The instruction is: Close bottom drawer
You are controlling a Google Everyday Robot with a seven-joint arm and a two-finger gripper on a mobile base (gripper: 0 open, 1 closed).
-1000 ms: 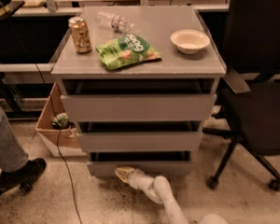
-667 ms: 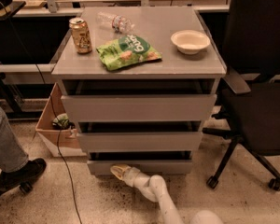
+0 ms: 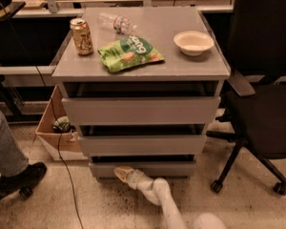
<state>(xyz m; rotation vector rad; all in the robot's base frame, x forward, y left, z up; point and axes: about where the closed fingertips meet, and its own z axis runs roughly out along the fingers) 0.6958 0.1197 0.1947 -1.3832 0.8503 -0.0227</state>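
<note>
The bottom drawer [image 3: 148, 168] is the narrowest grey front panel, lowest on the grey cabinet [image 3: 140, 70], just above the floor. It sits nearly flush, with a thin dark gap above it. My gripper [image 3: 121, 173] is at the end of the white arm [image 3: 164, 202] that rises from the bottom of the view. Its tip rests against the left part of the bottom drawer's front panel. The middle drawer [image 3: 142, 144] and the top drawer [image 3: 140, 109] stick out a little above it.
On the cabinet top are a gold can [image 3: 81, 36], a green chip bag [image 3: 129, 53], a clear plastic bottle [image 3: 115, 23] and a white bowl [image 3: 193, 42]. A black office chair [image 3: 262, 109] stands right. A cardboard box [image 3: 55, 130], a cable and a person's leg [image 3: 7, 156] are left.
My gripper and arm have shifted left and forward against the bottom drawer's front. The bottom drawer has moved a little farther into the cabinet.
</note>
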